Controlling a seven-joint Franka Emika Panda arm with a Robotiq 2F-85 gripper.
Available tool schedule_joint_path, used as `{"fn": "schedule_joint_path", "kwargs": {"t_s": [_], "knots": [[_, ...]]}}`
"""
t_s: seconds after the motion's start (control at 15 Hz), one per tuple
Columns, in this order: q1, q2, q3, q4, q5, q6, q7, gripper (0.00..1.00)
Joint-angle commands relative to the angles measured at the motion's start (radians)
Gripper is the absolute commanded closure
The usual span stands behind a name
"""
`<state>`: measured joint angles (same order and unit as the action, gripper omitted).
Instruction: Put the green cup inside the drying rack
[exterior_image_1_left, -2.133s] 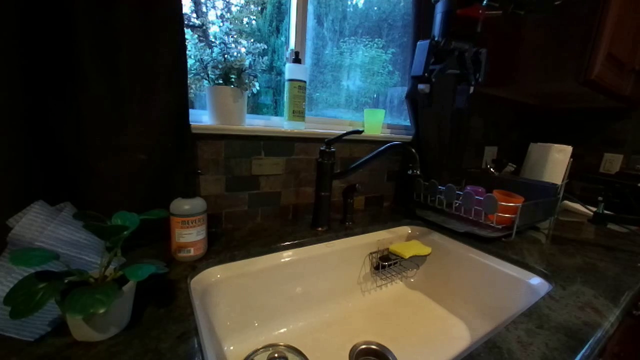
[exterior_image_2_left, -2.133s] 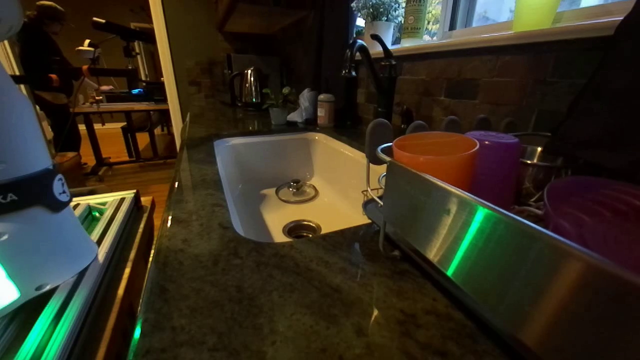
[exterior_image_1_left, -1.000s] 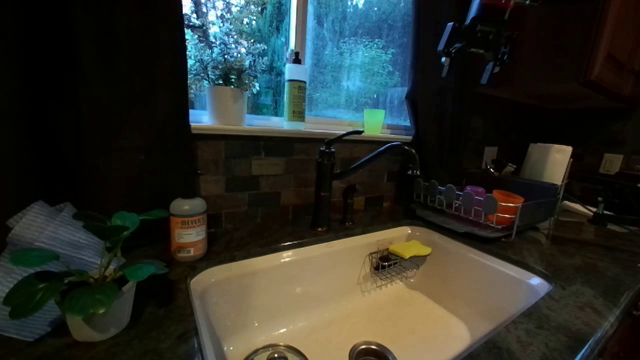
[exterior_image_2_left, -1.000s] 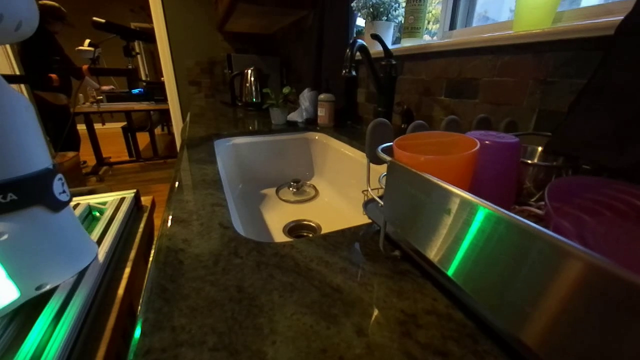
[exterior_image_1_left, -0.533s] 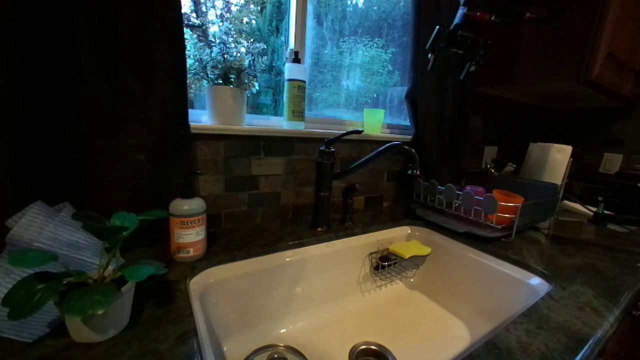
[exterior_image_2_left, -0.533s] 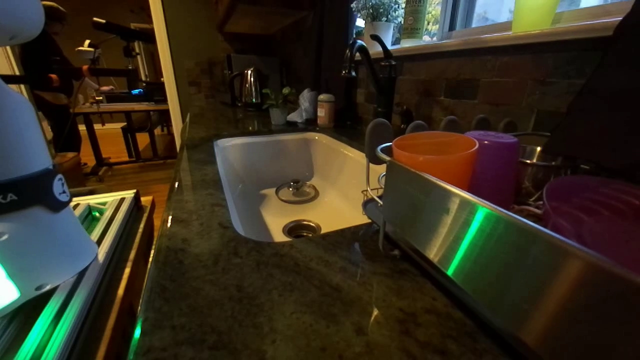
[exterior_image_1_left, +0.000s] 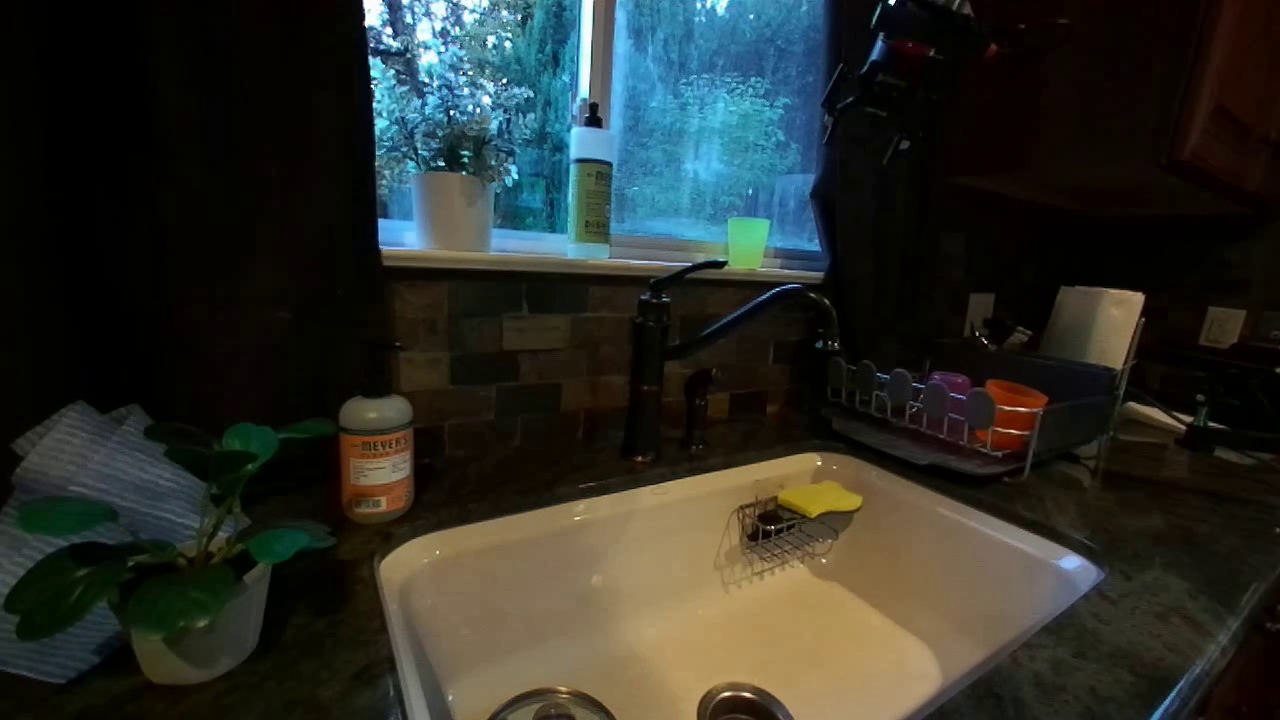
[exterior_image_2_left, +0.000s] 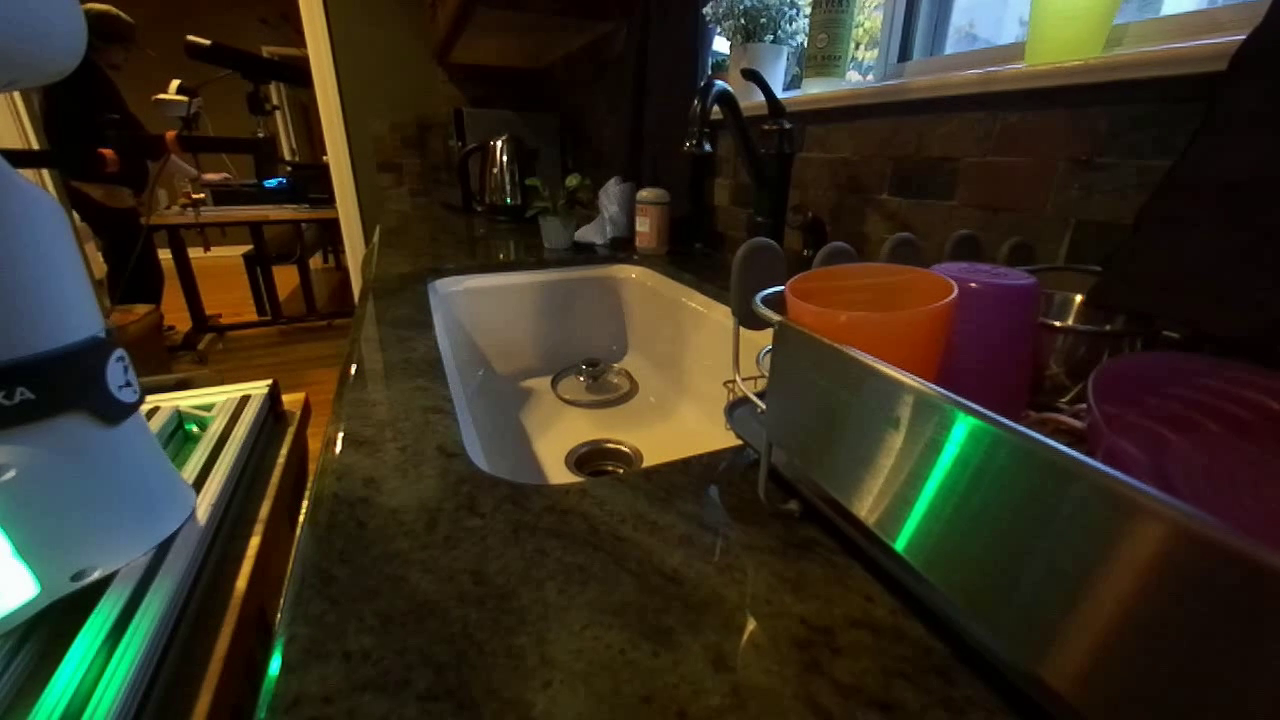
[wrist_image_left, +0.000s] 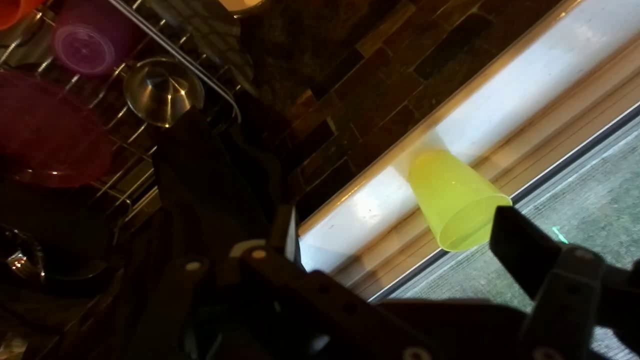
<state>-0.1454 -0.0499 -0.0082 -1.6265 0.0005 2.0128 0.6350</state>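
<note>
The gripper (wrist_image_left: 395, 222) now hangs nearer the window (exterior_image_1_left: 710, 120) in an exterior view than half a second ago, and at a different angle; the green cup (exterior_image_1_left: 748, 243) has not stirred, standing upright on the windowsill (wrist_image_left: 505, 107), well outside the drying rack (exterior_image_2_left: 850, 430). In the wrist view the fingers (wrist_image_left: 522, 245) are spread wide and hold nothing; the green cup shows between them, much closer to one, whose tip overlaps its rim there; an exterior view shows gripper and cup apart, the gripper higher. The shift reads as lining up for a grasp, so the reach is probably the step in hand, with pick and placing both ahead; the next move likely calls for going lower and centring the cup, since an off-centre finger could nudge it along the windowsill; later, the orange cup (exterior_image_2_left: 880, 325) and purple cup (exterior_image_2_left: 985, 335) in the drying rack may limit the choice of spot.
</note>
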Motion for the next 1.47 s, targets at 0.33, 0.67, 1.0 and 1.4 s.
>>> {"fn": "schedule_joint_path", "kwargs": {"t_s": [0.33,0.67,1.0,1.4], "knots": [[0.015,0.188,-0.064,0.065,0.177,0.287,0.022,0.00],[0.027,0.293,-0.055,0.145,0.284,0.271,0.002,0.00],[0.031,0.367,-0.067,0.209,0.313,0.258,0.053,0.00],[0.030,0.445,-0.070,0.296,0.310,0.206,0.108,0.00]]}}
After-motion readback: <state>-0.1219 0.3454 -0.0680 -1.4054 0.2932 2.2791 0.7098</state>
